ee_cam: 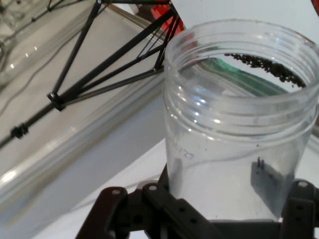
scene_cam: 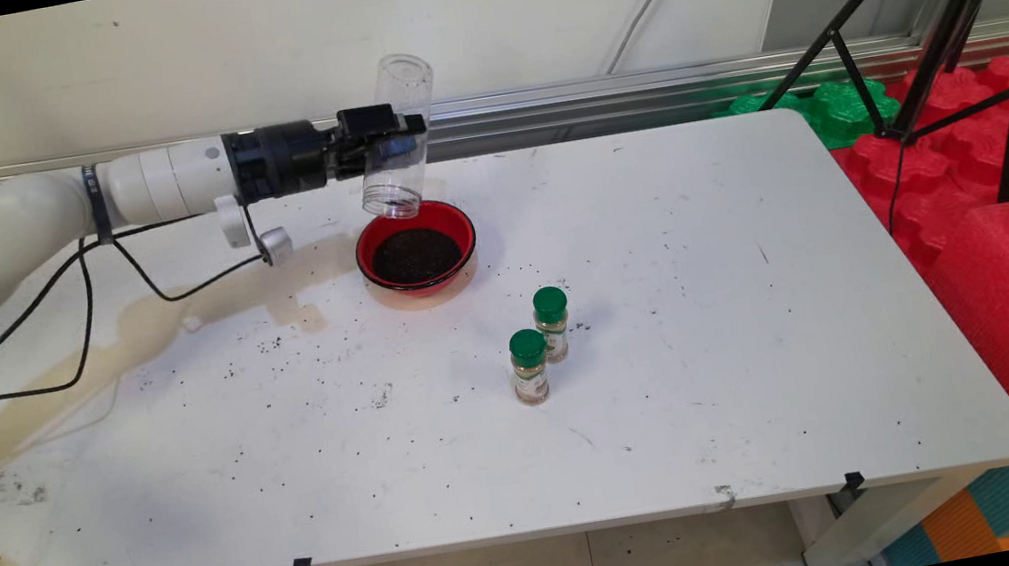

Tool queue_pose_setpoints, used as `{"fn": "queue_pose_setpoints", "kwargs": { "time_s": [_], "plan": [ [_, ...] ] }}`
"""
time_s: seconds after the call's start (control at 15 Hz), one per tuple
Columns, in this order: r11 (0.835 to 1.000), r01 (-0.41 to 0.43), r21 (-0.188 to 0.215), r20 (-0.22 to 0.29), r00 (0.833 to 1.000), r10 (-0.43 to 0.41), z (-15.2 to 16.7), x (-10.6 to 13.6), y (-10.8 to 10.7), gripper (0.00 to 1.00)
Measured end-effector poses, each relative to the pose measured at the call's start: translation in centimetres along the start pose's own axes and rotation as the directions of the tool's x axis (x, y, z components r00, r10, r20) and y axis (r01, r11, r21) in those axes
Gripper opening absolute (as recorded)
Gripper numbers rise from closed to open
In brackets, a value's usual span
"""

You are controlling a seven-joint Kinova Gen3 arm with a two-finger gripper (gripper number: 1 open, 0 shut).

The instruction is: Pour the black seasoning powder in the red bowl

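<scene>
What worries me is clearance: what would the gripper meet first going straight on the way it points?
The gripper, shut on the jar, points slightly down over the bowl and table. Nothing on the table stands that high; the table top itself looks first in line, though depth is unclear.

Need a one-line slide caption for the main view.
Gripper holds a clear plastic jar upended over a red bowl of dark granules; two green-capped spice bottles stand nearby.
</scene>
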Motion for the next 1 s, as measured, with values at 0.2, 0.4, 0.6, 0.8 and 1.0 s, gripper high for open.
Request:
{"fn": "queue_pose_setpoints", "kwargs": {
  "time_s": [0.2,0.4,0.6,0.8,1.0],
  "plan": [
    [0.995,0.097,-0.007,0.001,0.995,-0.097,-0.06,-0.02,-0.04,0.0],
    [0.979,0.205,-0.014,0.003,0.979,-0.205,0.0,-0.12,-0.06,0.0],
    [0.959,0.284,-0.018,0.007,0.959,-0.284,0.02,-0.27,-0.09,0.0],
    [0.931,0.364,-0.02,0.011,0.932,-0.363,-0.01,-0.47,-0.13,0.0],
    [0.9,0.435,-0.019,0.014,0.9,-0.435,-0.07,-0.66,-0.25,0.0]
  ]
}}
